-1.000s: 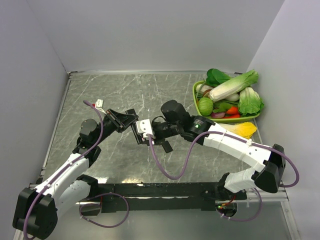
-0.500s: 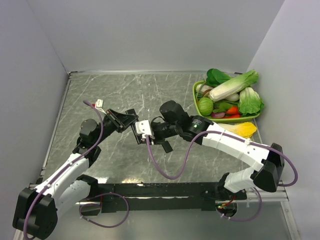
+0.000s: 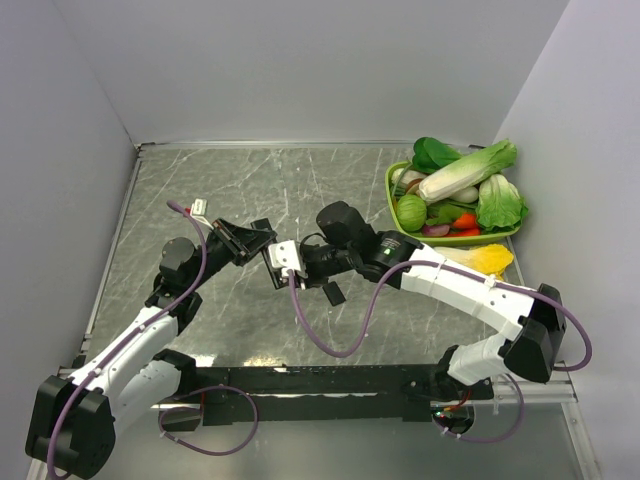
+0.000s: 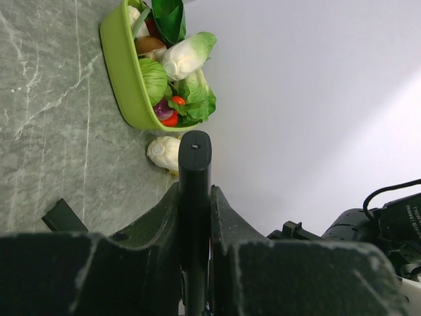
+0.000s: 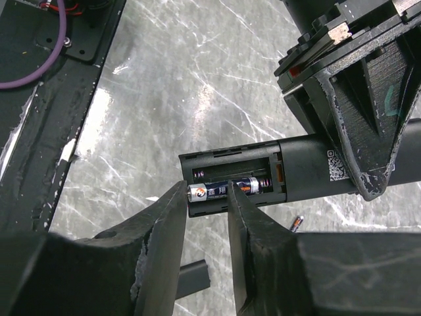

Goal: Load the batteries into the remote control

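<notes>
Left gripper (image 4: 195,197) clamps remote control (image 5: 309,168) | right gripper (image 5: 207,192) slightly parted over battery (image 5: 253,186) | grey marble table (image 3: 250,180), white walls (image 3: 300,70)

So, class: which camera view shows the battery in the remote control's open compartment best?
The right wrist view: the battery lies in plain sight in the remote control's open compartment. The left wrist view shows only the remote's narrow end, no battery. The top view is too distant to show it.

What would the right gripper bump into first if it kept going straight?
The battery in the open slot of the remote control. The right gripper looks nearly on it, but depth is unclear.
</notes>
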You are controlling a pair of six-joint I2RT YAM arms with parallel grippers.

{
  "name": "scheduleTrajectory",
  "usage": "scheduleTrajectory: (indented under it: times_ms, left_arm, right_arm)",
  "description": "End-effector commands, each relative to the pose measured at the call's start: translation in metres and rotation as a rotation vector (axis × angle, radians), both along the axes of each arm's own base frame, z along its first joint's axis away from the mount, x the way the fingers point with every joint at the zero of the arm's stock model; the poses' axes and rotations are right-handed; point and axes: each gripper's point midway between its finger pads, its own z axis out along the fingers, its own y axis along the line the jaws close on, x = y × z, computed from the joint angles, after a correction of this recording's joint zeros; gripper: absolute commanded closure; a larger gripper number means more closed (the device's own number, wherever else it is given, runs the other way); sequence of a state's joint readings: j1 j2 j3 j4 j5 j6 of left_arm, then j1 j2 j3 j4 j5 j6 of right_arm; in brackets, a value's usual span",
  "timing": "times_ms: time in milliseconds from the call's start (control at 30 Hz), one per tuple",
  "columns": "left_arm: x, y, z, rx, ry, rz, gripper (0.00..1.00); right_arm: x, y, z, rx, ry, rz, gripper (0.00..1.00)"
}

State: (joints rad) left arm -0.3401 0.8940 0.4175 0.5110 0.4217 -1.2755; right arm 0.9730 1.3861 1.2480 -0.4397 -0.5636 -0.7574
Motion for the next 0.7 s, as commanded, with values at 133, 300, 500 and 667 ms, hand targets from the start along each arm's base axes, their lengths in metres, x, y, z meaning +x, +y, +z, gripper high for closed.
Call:
scheduleTrajectory:
  times_ms: [133, 300, 500, 667]
  left_arm:
    - [-0.007, -0.002, 0.040, -0.056, -0.119, -0.033, 0.99]
    - [-0.009, -0.003, 0.044, -0.066, -0.132, -0.043, 0.99]
    - [-0.013, -0.003, 0.049, -0.086, -0.146, -0.054, 0.99]
    - [-0.014, -0.002, 0.052, -0.081, -0.156, -0.052, 0.99]
  right_arm:
    - [0.009, 0.010, -0.004, 0.008, -0.026, -0.007, 0.69]
    - [0.016, 0.012, -0.009, 0.012, -0.041, -0.039, 0.74]
    - [0.021, 0.013, -0.025, -0.020, -0.039, -0.052, 0.79]
    - [0.024, 0.007, -0.042, -0.060, -0.030, -0.070, 0.80]
